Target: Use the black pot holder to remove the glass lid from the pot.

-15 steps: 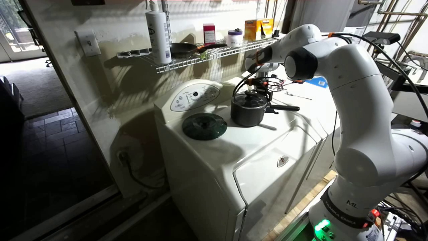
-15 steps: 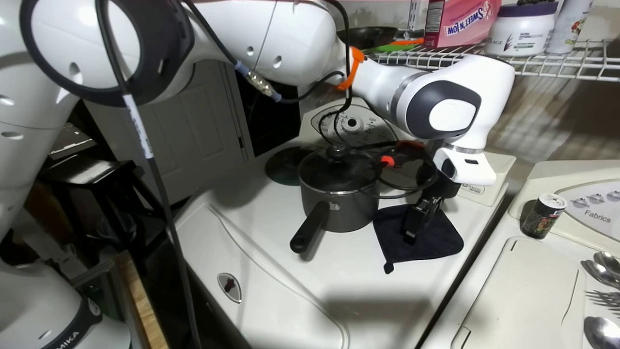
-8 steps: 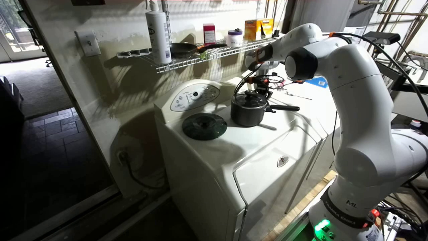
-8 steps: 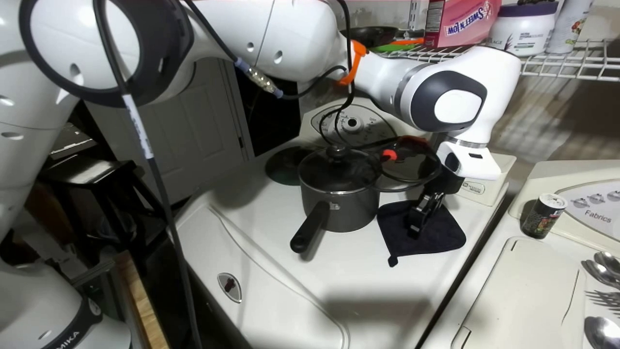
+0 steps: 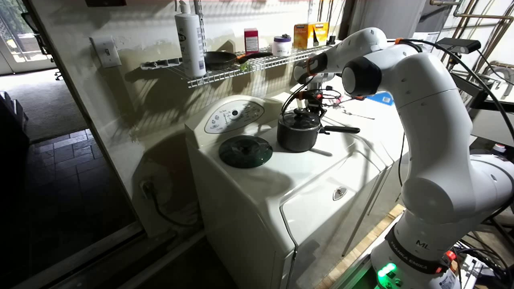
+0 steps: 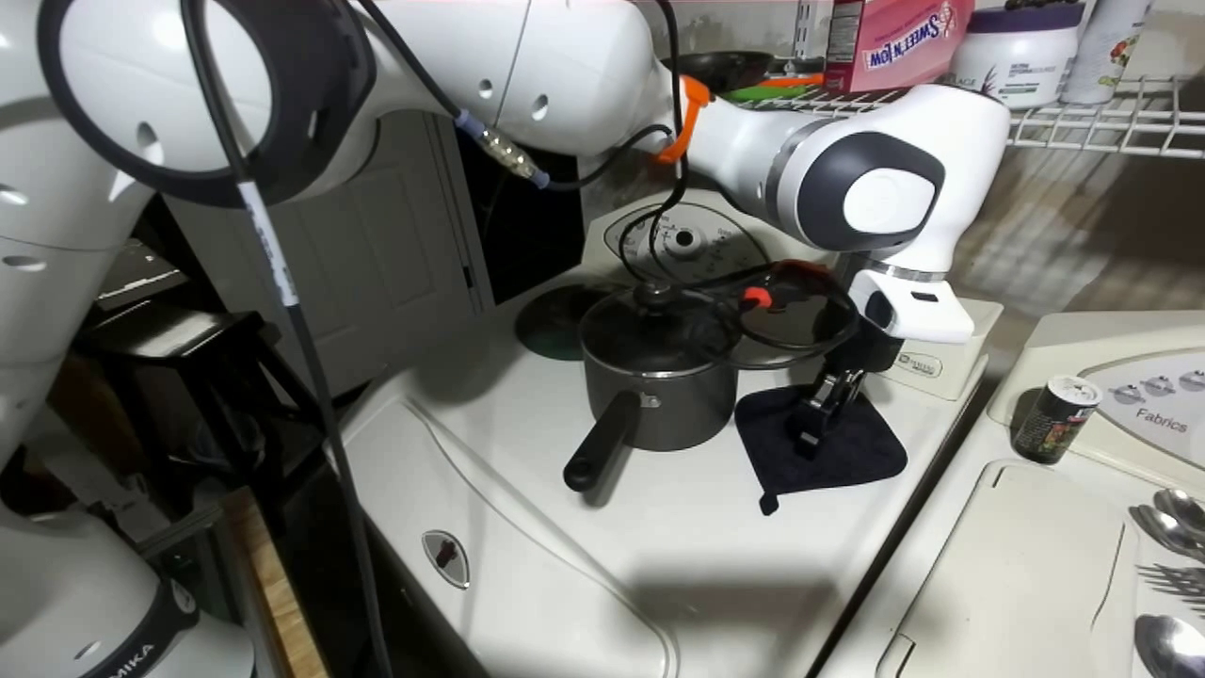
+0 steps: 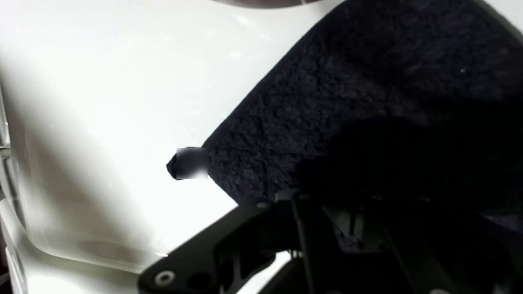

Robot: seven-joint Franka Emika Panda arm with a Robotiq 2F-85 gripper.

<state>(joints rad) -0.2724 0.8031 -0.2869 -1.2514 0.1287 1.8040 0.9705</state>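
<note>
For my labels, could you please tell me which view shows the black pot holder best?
An exterior view: the black pot holder shows nearly whole, the gripper covering part. The wrist view crops it; in an exterior view the pot mostly hides it.

Both exterior views look down toward the claw (image 6: 811, 435) from different sides, well back, sharing the pot (image 6: 670, 407) beside it. Wrist view faces down past claw, close over the pot holder (image 7: 286, 114).
</note>
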